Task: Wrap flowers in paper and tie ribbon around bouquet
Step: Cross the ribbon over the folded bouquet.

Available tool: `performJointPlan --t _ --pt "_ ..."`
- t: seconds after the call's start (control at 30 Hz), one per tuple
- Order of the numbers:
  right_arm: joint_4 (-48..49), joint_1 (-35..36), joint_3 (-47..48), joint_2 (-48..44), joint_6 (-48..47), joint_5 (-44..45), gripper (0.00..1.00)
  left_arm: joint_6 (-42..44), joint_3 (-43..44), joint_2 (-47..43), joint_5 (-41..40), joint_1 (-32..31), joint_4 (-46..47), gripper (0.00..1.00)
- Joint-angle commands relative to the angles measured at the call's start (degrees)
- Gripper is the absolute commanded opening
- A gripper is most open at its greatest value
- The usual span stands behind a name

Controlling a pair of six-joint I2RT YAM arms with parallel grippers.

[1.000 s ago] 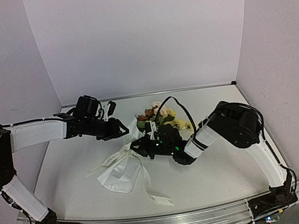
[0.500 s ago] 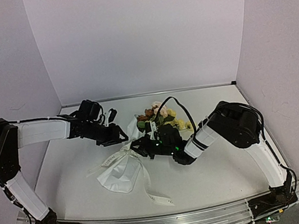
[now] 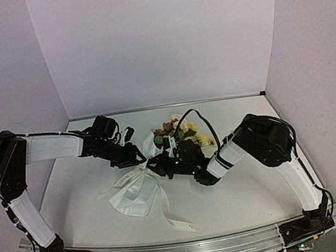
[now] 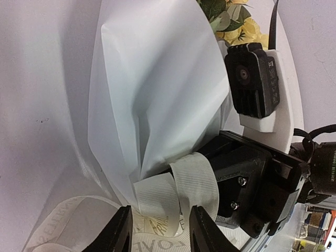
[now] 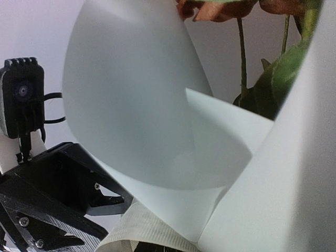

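Pale lilac walls [image 3: 160, 37] close in a white surface [image 3: 249, 196] with the bouquet [image 3: 134, 196] lying near its middle.

The left hand [image 4: 161, 220] reaches in from the far left. Its fingers [image 4: 122, 233] are spread apart, one on each side of a fold of the ribbon [image 4: 178, 189], and they do not visibly press on it. The cream ribbon loops around the narrow neck of the paper [image 4: 152, 94].

The right hand [image 3: 156, 165] meets that same neck from the other side, almost touching the left hand, with its fingers pressed together. Whether it pinches ribbon or paper cannot be told.

From the neck the paper flares one way into a crumpled white fan toward the near left. The flowers [image 3: 182, 133] show at the other end toward the far right, in yellow, pink and cream among green leaves. One ribbon tail trails toward the near edge, and another lies to the left of the paper.
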Motion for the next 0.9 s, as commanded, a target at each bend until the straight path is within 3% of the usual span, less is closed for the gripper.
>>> performJointPlan --t 0.0,0.33,0.87 --pt "-1.8 -0.6 0.9 2.3 -0.1 0.6 0.05 0.1 1.1 1.0 1.3 -0.2 1.1 0.38" --pt "-1.9 -0.6 1.1 2.3 -0.1 0.5 0.05 -0.5 0.5 2.2 1.9 -1.0 2.5 0.37" --pt "-3.2 -0.6 -3.8 -4.0 -2.6 0.8 0.1 -3.6 -1.9 -0.1 0.6 -1.1 6.9 0.0"
